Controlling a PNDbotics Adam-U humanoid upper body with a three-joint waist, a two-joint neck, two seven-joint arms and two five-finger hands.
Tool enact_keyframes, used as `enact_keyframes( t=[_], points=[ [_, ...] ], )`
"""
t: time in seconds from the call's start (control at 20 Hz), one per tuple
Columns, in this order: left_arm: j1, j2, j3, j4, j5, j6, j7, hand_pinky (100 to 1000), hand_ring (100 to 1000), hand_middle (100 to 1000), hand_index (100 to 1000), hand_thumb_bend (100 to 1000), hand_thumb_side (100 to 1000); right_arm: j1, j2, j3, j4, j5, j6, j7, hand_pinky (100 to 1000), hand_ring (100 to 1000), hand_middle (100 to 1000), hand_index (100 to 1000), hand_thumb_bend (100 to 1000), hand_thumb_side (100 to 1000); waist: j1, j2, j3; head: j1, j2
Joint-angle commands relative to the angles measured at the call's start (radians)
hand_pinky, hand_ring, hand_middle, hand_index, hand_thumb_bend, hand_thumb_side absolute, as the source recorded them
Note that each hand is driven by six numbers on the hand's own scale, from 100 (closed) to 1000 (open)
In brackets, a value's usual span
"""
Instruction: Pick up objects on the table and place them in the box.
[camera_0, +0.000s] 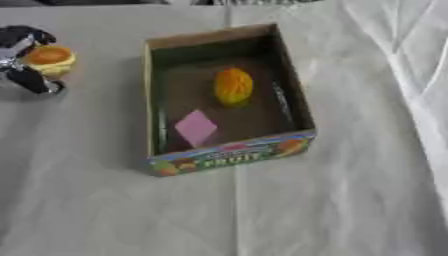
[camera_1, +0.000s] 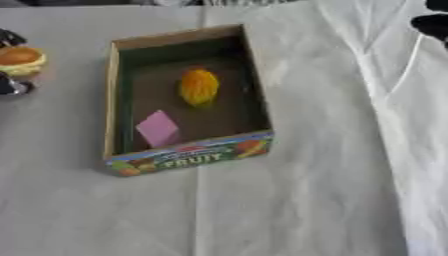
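A cardboard box (camera_0: 229, 156) with a printed fruit front stands in the middle of the cloth-covered table. Inside it lie a yellow-orange rounded fruit toy (camera_0: 234, 86) and a pink block (camera_0: 195, 127). At the far left my left hand (camera_0: 26, 77) is off the left side of the box, its dark fingers curled round a small toy with an orange top and a yellow layer, like a burger (camera_0: 50, 60). Only dark parts of my right hand (camera_1: 433, 24) show, in the upper right corner of the right eye view, well away from the box.
A grey-white cloth (camera_0: 332, 210) covers the table, with raised folds (camera_1: 411, 90) running down the right side. The box walls stand taller than the things inside.
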Motion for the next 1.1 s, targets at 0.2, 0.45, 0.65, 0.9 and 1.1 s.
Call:
enact_keyframes(
  t=[0.2, 0.45, 0.65, 0.9, 1.1],
  points=[
    [-0.022, 0.016, 0.006, 0.004, -0.059, -0.004, -0.003, 710, 720, 652, 740, 297, 100, -0.01, -0.016, -0.009, -0.021, -0.008, -0.002, -0.013, 808, 707, 709, 723, 100, 748, 0.001, -0.017, -0.005, 0.001, -0.008],
    [-0.021, 0.017, -0.006, 0.001, -0.169, -0.013, 0.02, 685, 689, 629, 720, 390, 100, -0.01, -0.014, -0.008, -0.021, -0.015, -0.004, -0.012, 809, 706, 708, 723, 100, 748, 0.001, -0.022, -0.006, 0.011, -0.005],
    [-0.02, 0.014, -0.01, -0.02, -0.195, -0.032, 0.038, 666, 678, 619, 710, 483, 100, -0.008, -0.013, -0.008, -0.021, -0.021, -0.005, -0.011, 809, 704, 706, 723, 100, 749, 0.0, -0.03, -0.005, 0.012, -0.004],
    [-0.015, 0.023, -0.03, -0.073, -0.188, -0.05, 0.047, 665, 681, 636, 718, 469, 100, -0.006, -0.013, -0.009, -0.021, -0.028, -0.007, -0.009, 808, 702, 704, 724, 100, 751, -0.003, -0.039, -0.003, 0.008, 0.0],
    [-0.01, 0.031, -0.046, -0.137, -0.184, -0.066, 0.047, 666, 668, 631, 713, 425, 100, -0.004, -0.013, -0.01, -0.021, -0.035, -0.011, -0.009, 806, 700, 702, 726, 100, 752, -0.004, -0.049, 0.001, 0.007, 0.005]
  ],
)
